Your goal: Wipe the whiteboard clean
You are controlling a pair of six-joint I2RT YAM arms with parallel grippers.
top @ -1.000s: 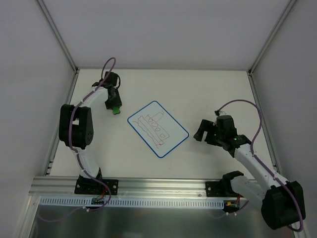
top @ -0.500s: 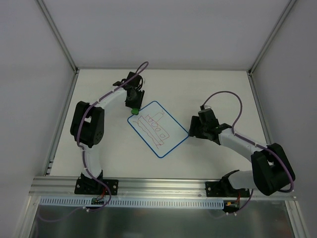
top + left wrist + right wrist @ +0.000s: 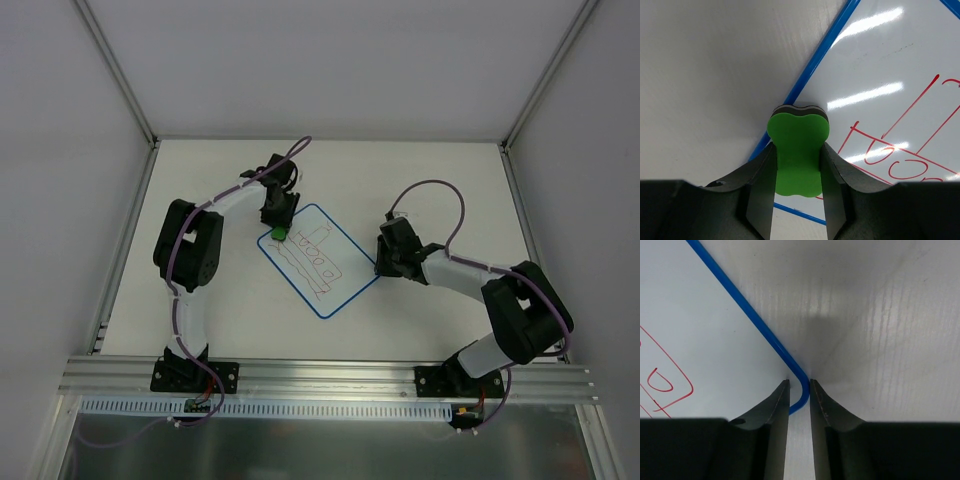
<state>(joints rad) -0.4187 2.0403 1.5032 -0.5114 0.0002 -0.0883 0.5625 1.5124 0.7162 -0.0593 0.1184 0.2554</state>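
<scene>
I counted one whiteboard (image 3: 320, 262), one green eraser (image 3: 278, 232) and a single white surface (image 3: 440, 180). There were two arms, a left arm (image 3: 190, 250) and a right arm (image 3: 470, 275), and each carried one tool: left tool (image 3: 279, 229), right tool (image 3: 384, 262).

Eraser (image 3: 799, 150): green, lobed outline, dark bottom layer
Table (image 3: 440, 180): white, matte
Walls (image 3: 330, 60): plain white panels, three sides
Rail (image 3: 330, 372): aluminium, along the near edge
</scene>
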